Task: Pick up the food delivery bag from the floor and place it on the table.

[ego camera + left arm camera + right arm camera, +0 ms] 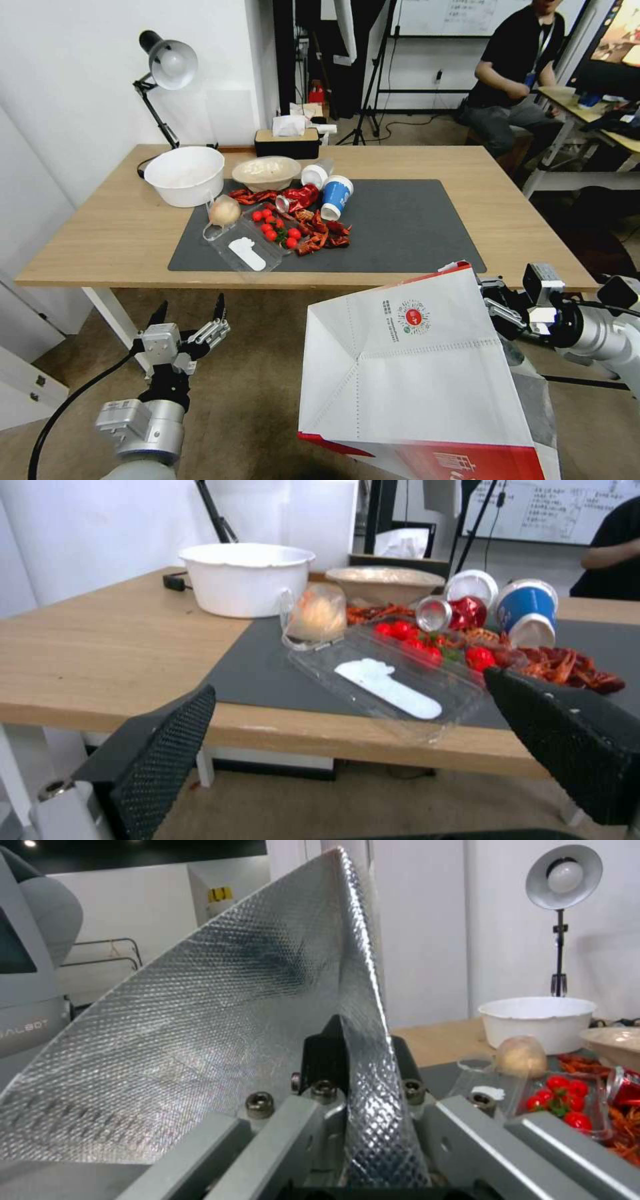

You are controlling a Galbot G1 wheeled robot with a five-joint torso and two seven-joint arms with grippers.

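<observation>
Red-and-white paper food delivery bag (pixel 417 373) with silver foil lining hangs off the carpet before the light-wood table (pixel 120 227), its rim clamped by the right gripper (pixel 347 1055), likely for lifting; the left gripper (pixel 190 313) waits, fingers apart.

White-and-red food delivery bag (pixel 413 373), quilted silver lining.
</observation>
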